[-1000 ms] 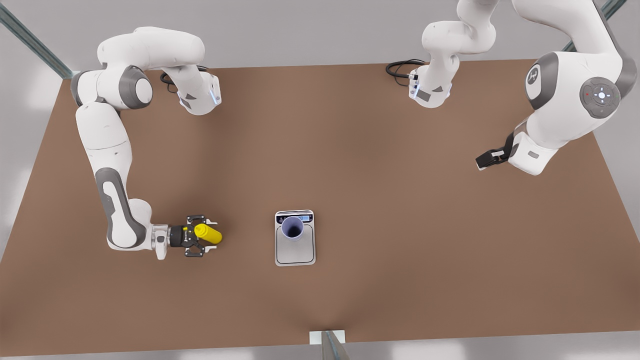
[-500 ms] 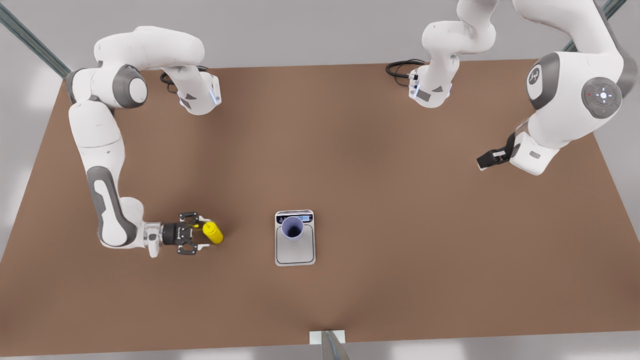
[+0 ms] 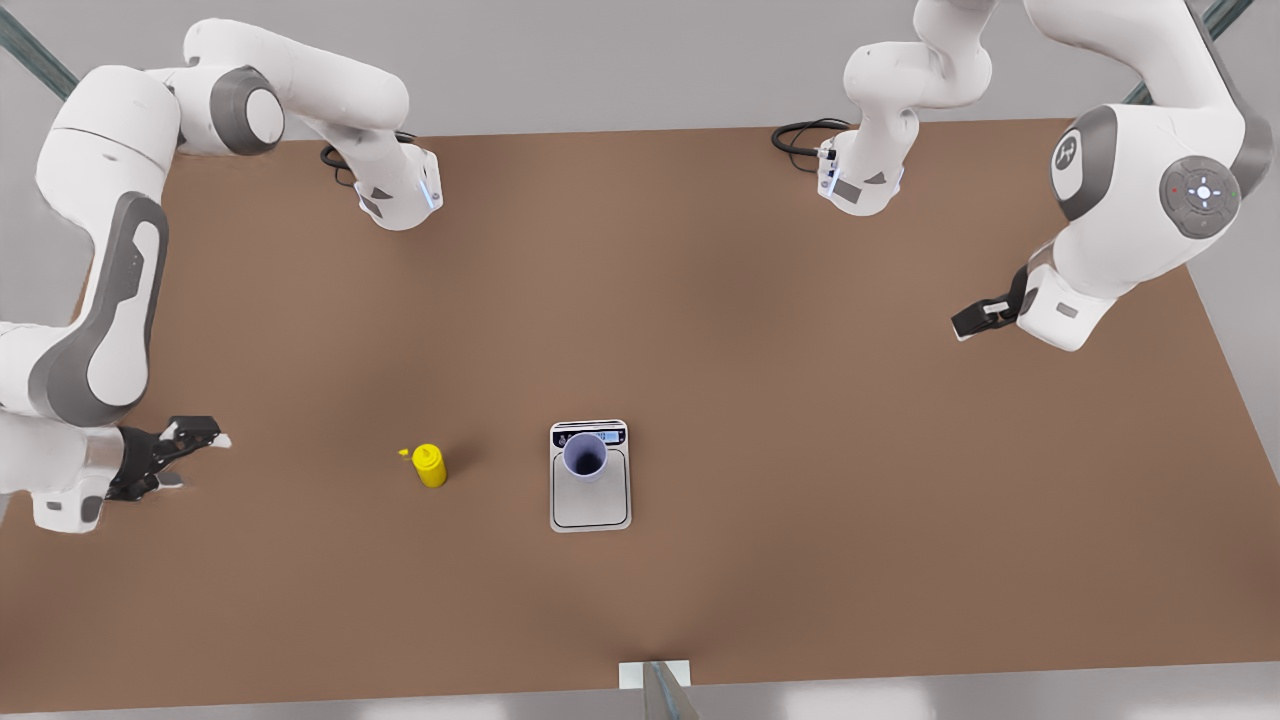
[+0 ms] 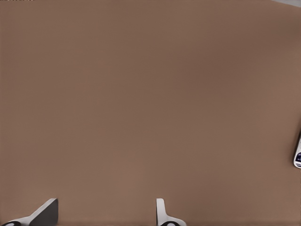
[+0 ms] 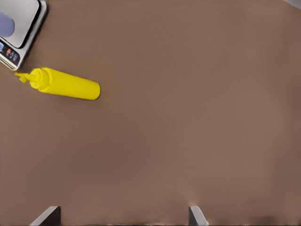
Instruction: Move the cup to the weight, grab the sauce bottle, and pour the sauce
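Observation:
The pale lavender cup (image 3: 584, 457) stands on the silver weight (image 3: 590, 507), at the end by its display. The yellow sauce bottle (image 3: 430, 467) rests free on the table to the front view's left of the weight, nozzle pointing left. My right gripper (image 3: 190, 452) hangs open far to the front view's left, well apart from the bottle. Its wrist view shows the sauce bottle (image 5: 66, 85), the weight (image 5: 26, 26) and the cup (image 5: 5, 23) beyond its open fingertips (image 5: 47, 214). My left gripper (image 3: 972, 321) waits open at the front view's right; its wrist view catches the weight's edge (image 4: 297, 157).
The brown table (image 3: 760, 400) is bare around the weight and the bottle. Both arm bases (image 3: 400, 195) stand at the far edge with black cables. A metal post (image 3: 660, 690) stands at the near edge.
My right gripper has let go of the sauce bottle and pulled back far toward the front view's left. The bottle stays on the table. Cup, weight and left arm have barely moved.

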Robot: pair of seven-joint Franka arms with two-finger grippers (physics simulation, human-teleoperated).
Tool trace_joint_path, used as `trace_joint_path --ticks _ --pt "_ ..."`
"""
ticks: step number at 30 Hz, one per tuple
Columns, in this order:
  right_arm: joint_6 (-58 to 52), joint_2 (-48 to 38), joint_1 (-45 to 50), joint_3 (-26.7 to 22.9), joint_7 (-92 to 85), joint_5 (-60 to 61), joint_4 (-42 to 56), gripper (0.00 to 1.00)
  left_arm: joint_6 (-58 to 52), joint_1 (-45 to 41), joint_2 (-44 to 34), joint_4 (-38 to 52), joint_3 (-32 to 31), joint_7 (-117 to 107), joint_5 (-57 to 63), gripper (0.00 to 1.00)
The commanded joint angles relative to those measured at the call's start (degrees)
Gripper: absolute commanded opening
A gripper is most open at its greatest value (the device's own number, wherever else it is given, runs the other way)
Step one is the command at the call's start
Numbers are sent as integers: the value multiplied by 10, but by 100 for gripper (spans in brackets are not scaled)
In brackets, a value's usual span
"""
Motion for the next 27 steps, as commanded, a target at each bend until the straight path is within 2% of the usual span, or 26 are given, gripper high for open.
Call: trace_joint_path --ticks 1,3,5,8,12,27 --pt "12 -13 8 -10 22 -3 -12 100 0 0 0 0 0 0 0 100" --pt "52 -85 69 -63 145 -4 -77 100 0 0 0 0 0 0 0 100" --pt "104 -172 82 -67 243 -18 -164 100 0 0 0 -1 0 0 0 100" --pt "115 -238 82 -67 286 -17 -221 100 0 1 -1 -1 0 0 0 100" --pt "116 -267 80 -66 286 -15 -249 100 1 1 -1 -1 0 0 0 100" --pt "115 -267 78 -67 281 -13 -249 100 2 1 0 -2 0 0 -1 100"
